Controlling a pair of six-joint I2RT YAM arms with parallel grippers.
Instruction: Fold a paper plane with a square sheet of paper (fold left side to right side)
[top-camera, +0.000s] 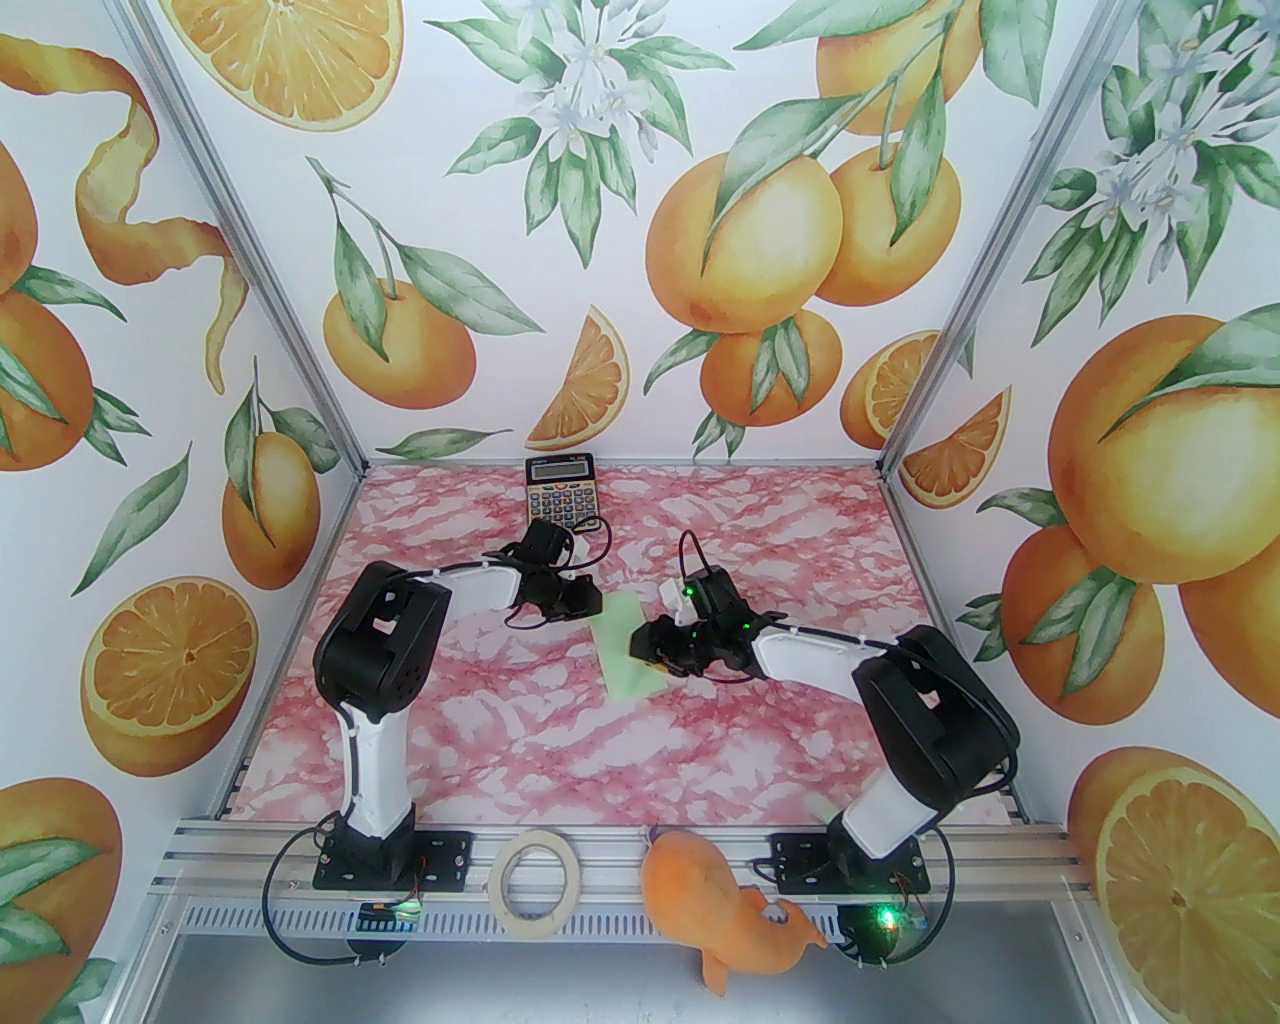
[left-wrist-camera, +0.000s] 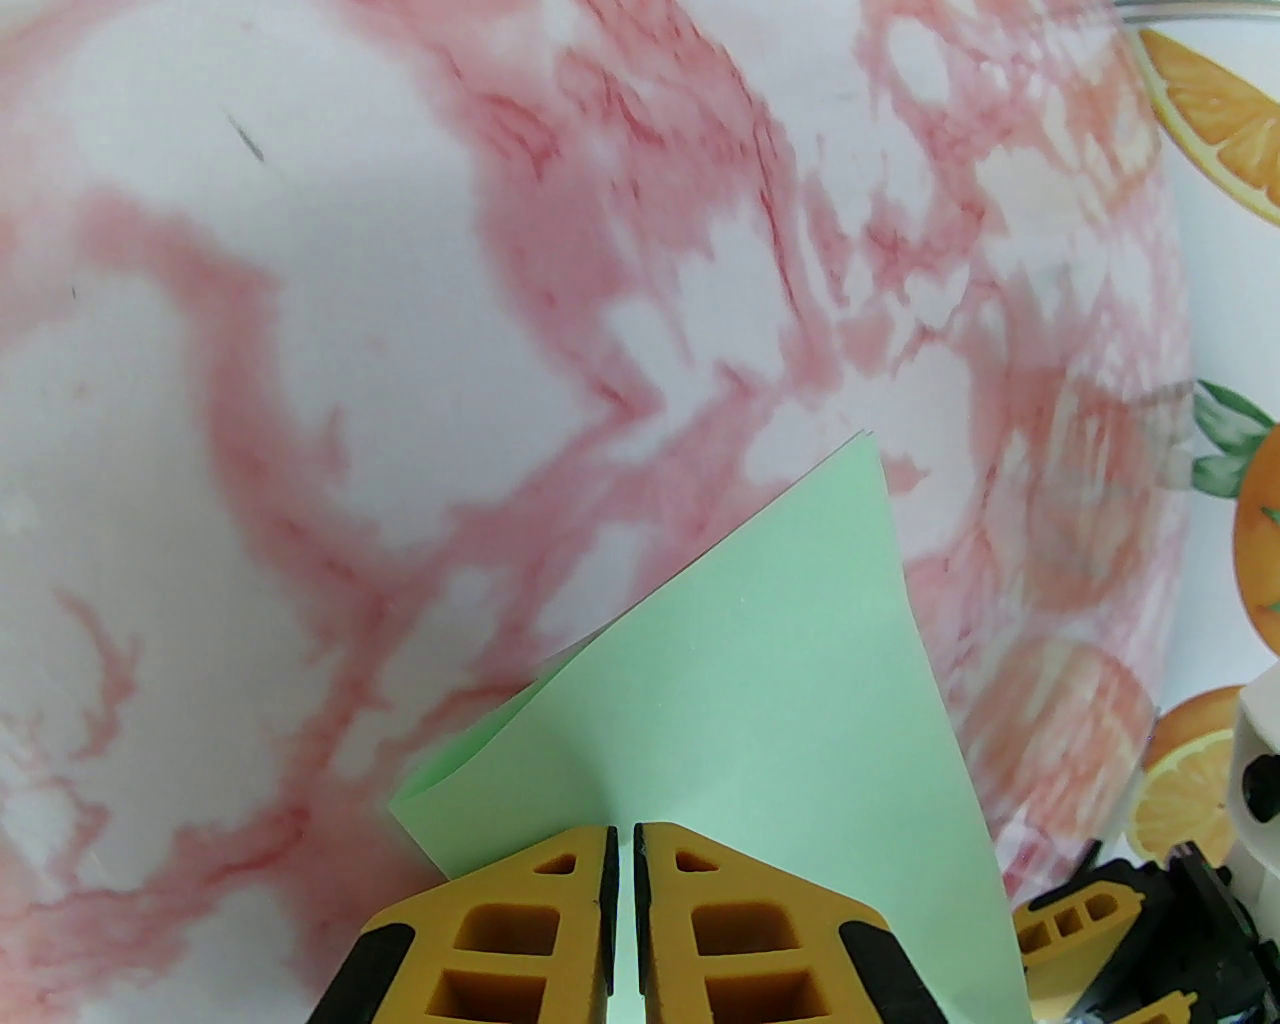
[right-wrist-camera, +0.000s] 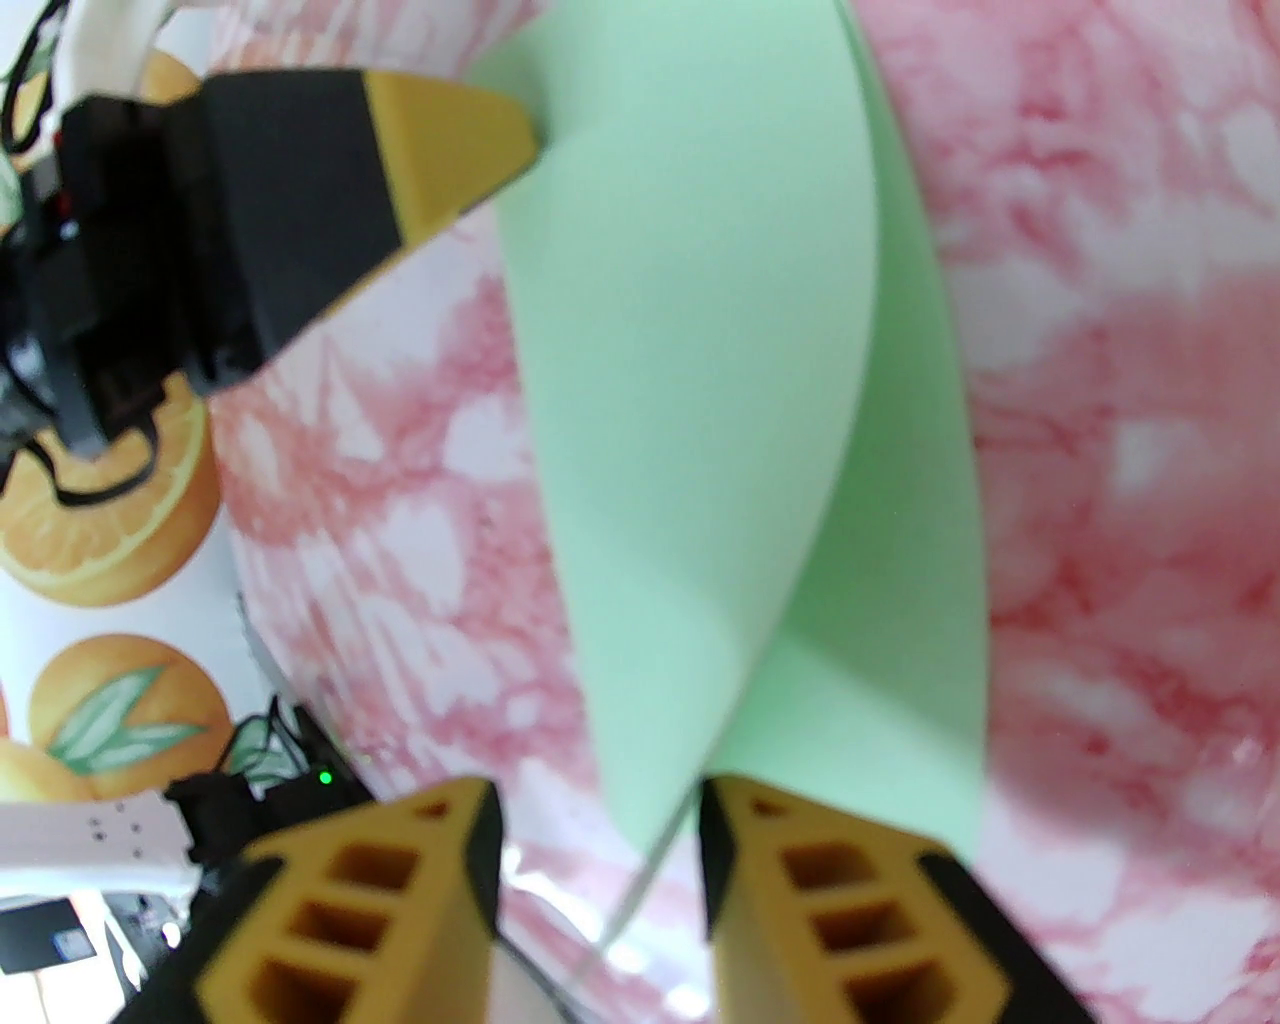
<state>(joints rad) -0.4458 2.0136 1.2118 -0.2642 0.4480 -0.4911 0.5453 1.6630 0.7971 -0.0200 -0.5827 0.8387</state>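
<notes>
The square sheet of paper (top-camera: 622, 655), pale green, lies mid-table on the pink marbled surface, doubled over loosely with its upper layer curving above the lower one (right-wrist-camera: 700, 350). A rounded, uncreased bend shows at its left (left-wrist-camera: 760, 700). It has no paper plane shape. My left gripper (left-wrist-camera: 625, 835) is shut on the sheet's edge, a sliver of green between its yellow fingers (left-wrist-camera: 520, 900); from above it sits at the paper's far-left end (top-camera: 595, 605). My right gripper (right-wrist-camera: 598, 790) stands open at the near-right end (top-camera: 640, 652), and the paper's corner hangs between its jaws unpinched.
A black-and-orange calculator (top-camera: 560, 487) lies at the back edge, just behind the left arm. A roll of beige tape (top-camera: 538, 884) and an orange plush toy (top-camera: 730, 910) rest on the front rail between the arm bases. Printed walls close in three sides.
</notes>
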